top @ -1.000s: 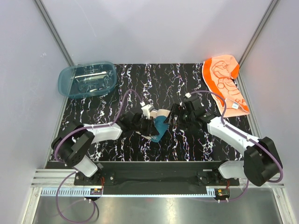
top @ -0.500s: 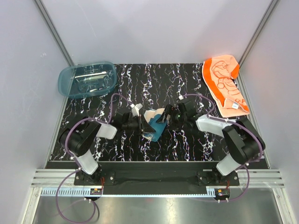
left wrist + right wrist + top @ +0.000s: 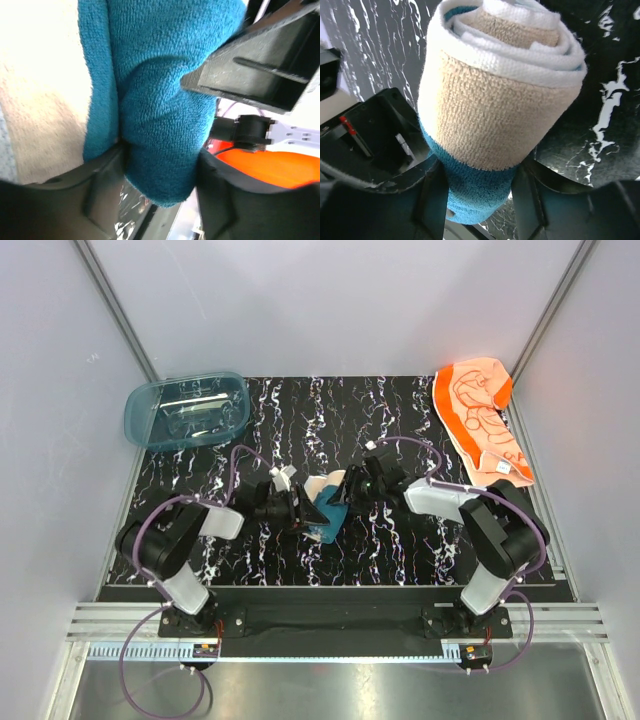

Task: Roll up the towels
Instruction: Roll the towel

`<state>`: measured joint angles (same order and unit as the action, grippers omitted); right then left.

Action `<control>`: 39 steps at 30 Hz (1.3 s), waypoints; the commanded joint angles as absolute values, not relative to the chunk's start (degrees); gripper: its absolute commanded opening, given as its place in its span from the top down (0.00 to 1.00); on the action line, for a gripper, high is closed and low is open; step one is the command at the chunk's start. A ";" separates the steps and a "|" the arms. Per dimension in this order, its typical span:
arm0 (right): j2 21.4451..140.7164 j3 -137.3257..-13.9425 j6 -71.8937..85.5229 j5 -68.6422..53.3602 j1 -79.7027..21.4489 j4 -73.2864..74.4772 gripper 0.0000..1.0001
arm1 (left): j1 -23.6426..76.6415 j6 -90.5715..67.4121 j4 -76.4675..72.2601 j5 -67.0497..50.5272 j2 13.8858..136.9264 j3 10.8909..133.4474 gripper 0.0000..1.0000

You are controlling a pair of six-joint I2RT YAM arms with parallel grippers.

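Observation:
The teal towel [image 3: 328, 512] is rolled up at the middle of the black marbled mat, and both grippers meet on it. My left gripper [image 3: 301, 510] reaches in from the left; in the left wrist view a teal fold [image 3: 160, 100] fills the gap and touches both fingers of the gripper [image 3: 162, 197]. My right gripper [image 3: 352, 490] comes from the right. Its fingers [image 3: 432, 200] press on the sides of the roll [image 3: 495, 115], whose cream spiral end faces the camera. The orange towel [image 3: 480, 420] lies unrolled at the far right corner.
A translucent blue tub [image 3: 186, 410] stands at the far left corner of the mat [image 3: 400, 420]. Grey walls close in the back and both sides. The right gripper's black body [image 3: 260, 65] sits close in front of the left wrist camera.
Both arms have folded inward. The right gripper moved left onto the roll and closed round it; the left gripper drew slightly left with the towel.

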<state>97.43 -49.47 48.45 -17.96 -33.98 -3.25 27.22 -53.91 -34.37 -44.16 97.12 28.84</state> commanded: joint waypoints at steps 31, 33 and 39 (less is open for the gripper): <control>106.17 -63.02 41.05 -12.57 -38.85 20.12 0.54 | 63.11 -17.14 22.33 28.74 94.04 57.66 0.21; 106.09 -63.11 40.96 -12.48 -38.85 20.74 0.54 | 62.93 -17.40 21.71 28.48 95.09 57.31 0.23; 106.35 -63.46 40.43 -13.53 -38.93 21.53 0.53 | 61.62 -18.37 19.08 26.55 96.51 53.89 0.32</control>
<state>104.14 -63.44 43.05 -14.61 -37.87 14.02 63.35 -17.52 21.74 27.66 94.74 56.49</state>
